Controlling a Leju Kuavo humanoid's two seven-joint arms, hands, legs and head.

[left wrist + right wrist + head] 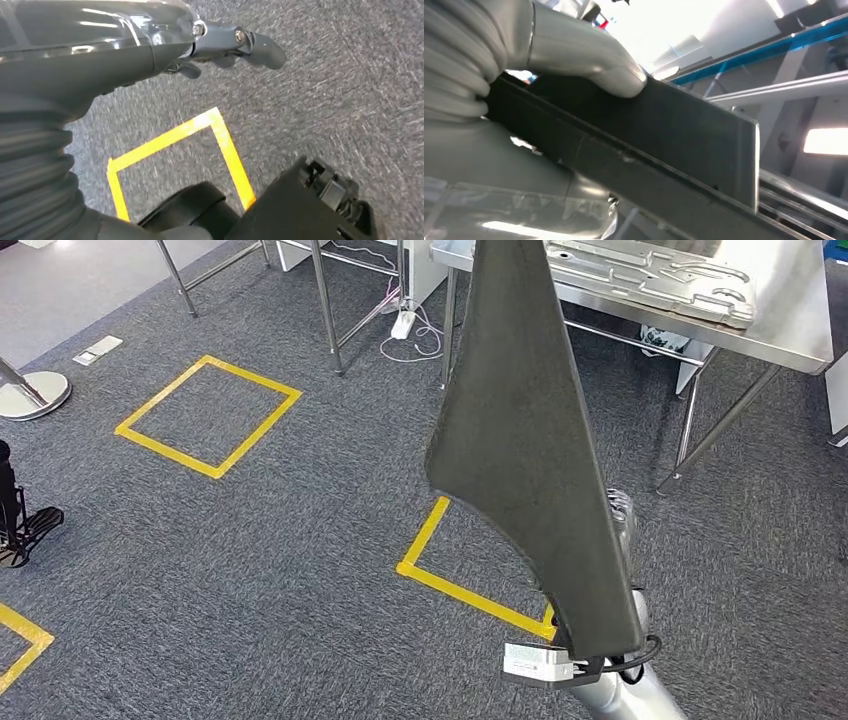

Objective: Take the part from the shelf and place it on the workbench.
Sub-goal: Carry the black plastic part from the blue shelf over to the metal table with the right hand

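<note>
Your right hand (574,55) clamps the dark part (520,440), held upright mid-frame. Carry it level to the steel worktop (790,325), upper right. Left hand (230,45) seems loosely curled, holding nothing.

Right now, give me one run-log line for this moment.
right hand: grips dark part | left hand: empty, over carpet | workbench: ahead, part not yet placed

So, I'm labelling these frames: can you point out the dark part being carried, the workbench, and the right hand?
dark part (520,440): head view, middle of its broad face.
workbench (790,330): head view, bare steel top near the edge.
right hand (574,55): right wrist view, thumb pressed on the part.
</note>
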